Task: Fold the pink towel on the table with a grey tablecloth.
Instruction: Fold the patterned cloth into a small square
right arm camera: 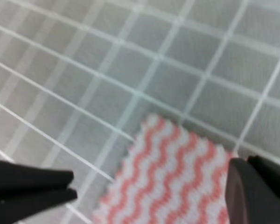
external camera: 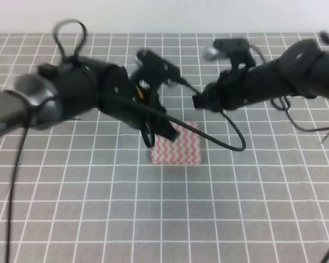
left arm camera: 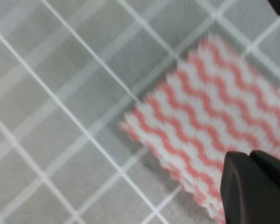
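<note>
the thin pink-and-white zigzag cloth [external camera: 177,144] lies small, seemingly folded, on the grey gridded tabletop [external camera: 98,208] below both sets of fingers; right fingers [right arm camera: 242,186] apart, left unclear. next probably another fold or retreat.

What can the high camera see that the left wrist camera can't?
Only the exterior high view shows both whole arms, with their black cables, reaching in over the table with a grey tablecloth. It also shows the left gripper over the far-left corner of the pink towel, and the right gripper just beyond the towel.

Only the left wrist view shows the towel's zigzag stripes and jagged edge up close, with one dark finger at the bottom right.

Both show the pink towel lying flat on the grey cloth with its white grid lines.
</note>
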You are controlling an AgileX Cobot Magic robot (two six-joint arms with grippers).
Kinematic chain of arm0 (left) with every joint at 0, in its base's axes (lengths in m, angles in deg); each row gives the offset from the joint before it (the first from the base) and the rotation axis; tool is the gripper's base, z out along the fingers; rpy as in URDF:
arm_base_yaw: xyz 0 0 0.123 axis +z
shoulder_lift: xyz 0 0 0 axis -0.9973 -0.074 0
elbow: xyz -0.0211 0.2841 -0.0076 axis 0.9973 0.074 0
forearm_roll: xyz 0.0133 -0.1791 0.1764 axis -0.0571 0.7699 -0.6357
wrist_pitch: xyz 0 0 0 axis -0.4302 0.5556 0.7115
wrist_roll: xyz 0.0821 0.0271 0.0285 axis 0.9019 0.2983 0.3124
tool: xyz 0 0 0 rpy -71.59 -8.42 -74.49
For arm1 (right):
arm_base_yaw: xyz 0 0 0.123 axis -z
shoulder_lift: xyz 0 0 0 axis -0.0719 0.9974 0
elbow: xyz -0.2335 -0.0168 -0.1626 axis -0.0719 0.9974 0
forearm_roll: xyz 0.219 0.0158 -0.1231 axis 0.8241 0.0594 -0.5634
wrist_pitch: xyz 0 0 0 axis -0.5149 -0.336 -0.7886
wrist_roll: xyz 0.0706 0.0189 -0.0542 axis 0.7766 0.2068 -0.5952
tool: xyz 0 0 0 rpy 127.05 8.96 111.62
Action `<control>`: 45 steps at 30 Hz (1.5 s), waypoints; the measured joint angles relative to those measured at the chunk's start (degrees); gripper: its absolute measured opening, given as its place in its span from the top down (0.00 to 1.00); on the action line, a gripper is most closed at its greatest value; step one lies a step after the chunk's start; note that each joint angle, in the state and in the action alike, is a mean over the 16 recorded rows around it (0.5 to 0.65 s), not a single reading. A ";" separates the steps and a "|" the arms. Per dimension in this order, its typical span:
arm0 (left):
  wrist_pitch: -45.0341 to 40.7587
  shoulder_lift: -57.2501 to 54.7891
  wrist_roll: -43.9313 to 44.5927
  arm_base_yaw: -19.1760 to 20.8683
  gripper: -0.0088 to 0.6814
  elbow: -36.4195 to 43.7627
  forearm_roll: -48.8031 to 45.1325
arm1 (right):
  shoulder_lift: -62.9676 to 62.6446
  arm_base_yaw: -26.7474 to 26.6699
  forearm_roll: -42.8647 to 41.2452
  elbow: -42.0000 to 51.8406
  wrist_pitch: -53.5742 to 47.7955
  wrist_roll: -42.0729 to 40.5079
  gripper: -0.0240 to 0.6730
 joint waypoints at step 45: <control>-11.91 90.48 -27.77 -0.01 0.99 47.59 -12.09 | -84.64 -0.07 10.56 58.70 23.21 0.00 0.99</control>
